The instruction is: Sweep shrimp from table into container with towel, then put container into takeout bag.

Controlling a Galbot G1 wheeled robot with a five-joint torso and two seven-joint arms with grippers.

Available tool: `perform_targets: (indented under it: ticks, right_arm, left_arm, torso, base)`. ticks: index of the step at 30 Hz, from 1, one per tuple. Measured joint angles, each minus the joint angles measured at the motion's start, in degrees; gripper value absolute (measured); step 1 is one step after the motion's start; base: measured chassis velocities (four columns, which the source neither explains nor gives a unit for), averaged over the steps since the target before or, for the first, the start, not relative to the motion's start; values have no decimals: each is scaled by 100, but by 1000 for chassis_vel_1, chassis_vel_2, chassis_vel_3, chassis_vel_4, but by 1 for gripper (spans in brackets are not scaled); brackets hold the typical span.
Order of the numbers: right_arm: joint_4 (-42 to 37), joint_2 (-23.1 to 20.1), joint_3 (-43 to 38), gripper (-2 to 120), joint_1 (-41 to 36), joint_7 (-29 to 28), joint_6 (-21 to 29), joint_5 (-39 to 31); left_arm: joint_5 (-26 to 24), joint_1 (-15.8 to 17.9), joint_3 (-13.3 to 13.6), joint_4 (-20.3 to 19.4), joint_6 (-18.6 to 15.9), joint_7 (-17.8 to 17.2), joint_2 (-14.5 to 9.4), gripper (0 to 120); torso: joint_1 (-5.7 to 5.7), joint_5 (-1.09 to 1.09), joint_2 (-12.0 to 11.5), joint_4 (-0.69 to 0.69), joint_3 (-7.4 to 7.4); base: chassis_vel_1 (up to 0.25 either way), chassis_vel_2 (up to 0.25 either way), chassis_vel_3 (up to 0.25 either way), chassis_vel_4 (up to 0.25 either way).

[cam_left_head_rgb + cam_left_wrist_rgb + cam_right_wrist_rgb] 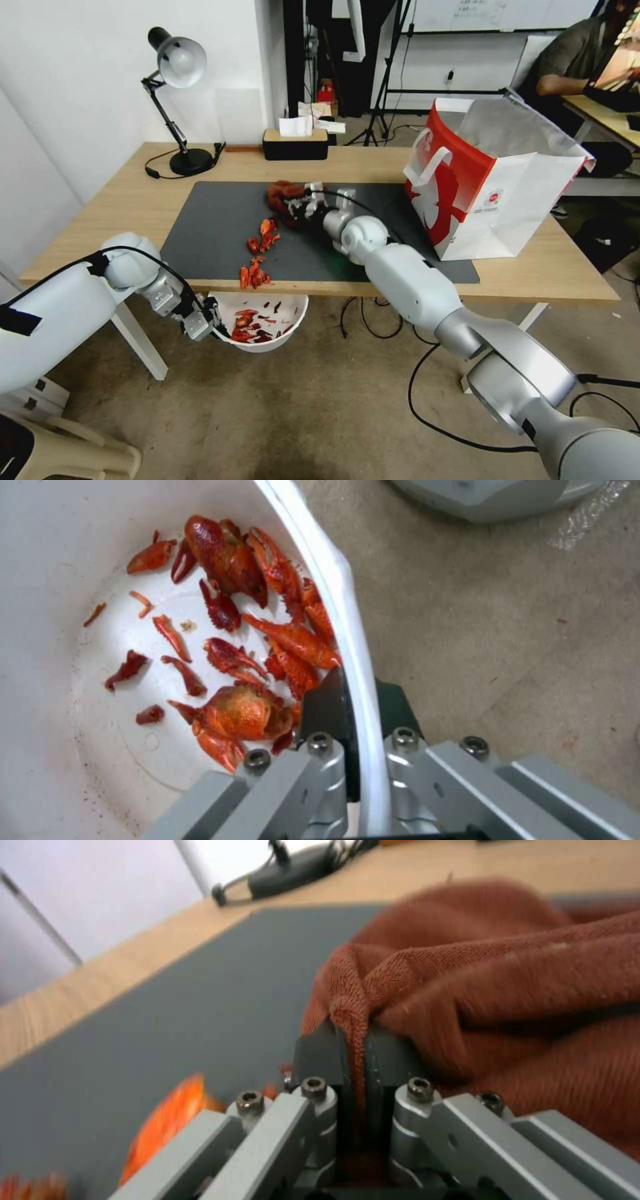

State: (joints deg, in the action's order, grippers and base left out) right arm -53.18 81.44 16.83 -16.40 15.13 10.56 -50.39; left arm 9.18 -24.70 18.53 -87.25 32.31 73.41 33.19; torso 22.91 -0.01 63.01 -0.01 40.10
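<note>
Left gripper (212, 325): below the table's near edge, fingers pinched on the container's rim, one pad inside the wall and one outside, holding the bowl under the edge.
Container (293, 313): white bowl hanging from those fingers, its mouth just beneath the table lip; shells and claws already lie on its floor right beside the inner pad (327, 707).
Shrimp (257, 257): the rest lies on the dark mat (213, 220) in two loose clusters, one at the near edge just above the bowl, one farther in, between the bowl and the towel.
Right gripper (353, 1052): over the mat's middle, fingers clamped tight on a fold of cloth.
Towel (283, 193): rust-brown, bunched beyond the fingertips, resting on the mat behind the farther cluster.
Table (133, 200): light wood, carrying mat and bag.
Takeout bag (493, 200): upright, open-mouthed, well apart from both pairs of fingers on the robot's right.
Progress: roughly half the sweeping looks done; remaining pieces need pushing over the edge, and bagging has not begun.
</note>
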Motion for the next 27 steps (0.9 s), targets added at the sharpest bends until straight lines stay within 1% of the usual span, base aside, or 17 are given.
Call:
perform_targets:
  ticks: [6, 14, 17, 19, 22, 23, 27]
  right_arm:
    - [-290, -81, 196, 2, -147, 29, 66, -128]
    - [-429, -201, 376, 2, -195, 307, 92, -169]
    - [-479, -324, 455, 2, -224, 639, 91, -177]
    - [-483, -349, 469, 2, -225, 714, 90, -178]
    - [-497, -435, 512, 2, -224, 1020, 90, -183]
    - [-497, -435, 512, 2, -224, 1020, 90, -183]
    - [-517, -579, 578, 2, -217, 1490, 92, -183]
  left_arm:
    - [-1, -163, -109, -41, -2, -7, -35, 0]
    - [-10, -171, -151, -55, -3, -21, -88, 0]
    - [-24, -161, -180, -61, -4, -24, -123, 0]
    - [-25, -160, -183, -61, -3, -24, -127, 0]
    - [-30, -160, -198, -44, 6, -28, -131, 0]
    - [-30, -160, -198, -44, 6, -28, -131, 0]
    - [-33, -149, -208, 3, 26, -32, -105, 0]
  torso:
    - [0, 0, 2, 0, -1]
    - [-1, 1, 2, 1, -1]
    - [-1, 3, 3, 1, -2]
    - [-1, 3, 3, 2, -2]
    - [0, 2, 3, 2, -1]
    - [0, 2, 3, 2, -1]
    - [-1, 1, 4, 5, -2]
  base:
    - [0, 0, 0, 0]
    - [0, 0, 0, 0]
    - [0, 0, 0, 0]
    - [0, 0, 0, 0]
    - [0, 0, 0, 0]
    - [0, 0, 0, 0]
    - [0, 0, 0, 0]
